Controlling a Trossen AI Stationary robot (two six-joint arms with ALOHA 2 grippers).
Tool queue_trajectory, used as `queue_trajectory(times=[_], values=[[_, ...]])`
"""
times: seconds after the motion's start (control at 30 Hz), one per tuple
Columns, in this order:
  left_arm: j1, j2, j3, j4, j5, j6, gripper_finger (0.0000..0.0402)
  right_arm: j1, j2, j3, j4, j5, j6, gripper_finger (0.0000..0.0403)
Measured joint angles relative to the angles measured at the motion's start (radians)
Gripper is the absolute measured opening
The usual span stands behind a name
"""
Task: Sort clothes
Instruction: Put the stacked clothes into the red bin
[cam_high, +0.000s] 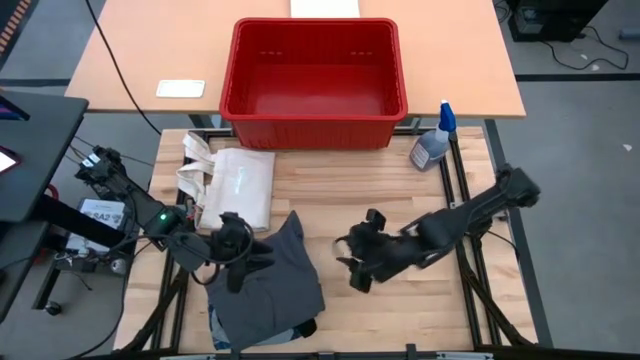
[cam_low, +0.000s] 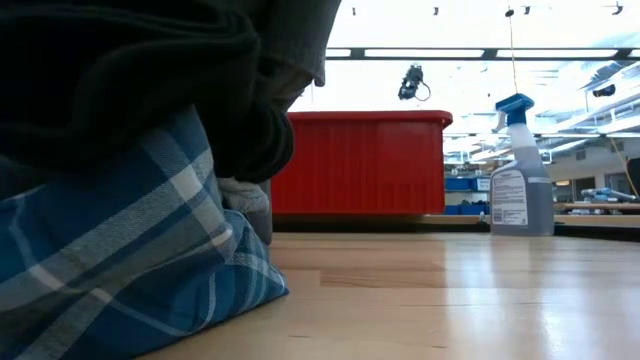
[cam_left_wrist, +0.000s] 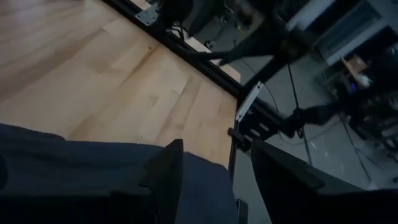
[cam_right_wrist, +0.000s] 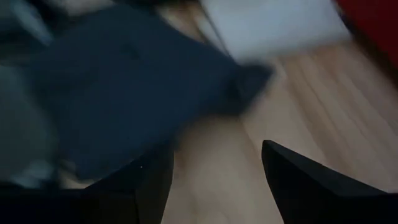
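Observation:
A dark grey cloth (cam_high: 280, 285) lies spread near the table's near edge, on top of a blue-and-white plaid cloth (cam_high: 222, 335). In the low view the plaid cloth (cam_low: 120, 250) rests on the table with the dark cloth (cam_low: 150, 80) heaped over it. My left gripper (cam_high: 245, 268) is open over the grey cloth's left part; in the left wrist view the cloth (cam_left_wrist: 93, 168) lies under its fingers (cam_left_wrist: 214, 177). My right gripper (cam_high: 348, 260) is open over bare wood, just right of the cloth; in its wrist view (cam_right_wrist: 217, 180) it faces the cloth (cam_right_wrist: 124, 87). My left gripper stands open over the dark grey cloth's left part, coming from the table's left. Cloth (cam_left_wrist: 199, 180) shows between its two fingers, but I cannot tell whether the fingers touch it.
A red bin (cam_high: 313, 80) stands at the table's far edge. A white tote bag (cam_high: 235, 185) with handles lies left of centre, just beyond the cloth. A spray bottle (cam_high: 435, 140) stands at the far right. Bare wood (cam_high: 420, 300) shows to the right.

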Motion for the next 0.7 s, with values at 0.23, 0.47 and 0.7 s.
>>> queue_trajectory(times=[0.23,0.47,0.7], values=[[0.001,0.028,0.0,-0.036,0.023,0.04,0.0192,-0.027,-0.182,-0.364,0.484,-0.189,0.023,0.0251],[0.0,0.122,-0.001,-0.006,0.113,0.024,0.0192,-0.038,-0.11,-0.579,0.742,-0.382,0.142,0.0251],[0.001,0.205,-0.001,-0.031,0.217,-0.039,0.0192,-0.032,0.07,-0.53,0.838,-0.372,-0.049,0.025]])
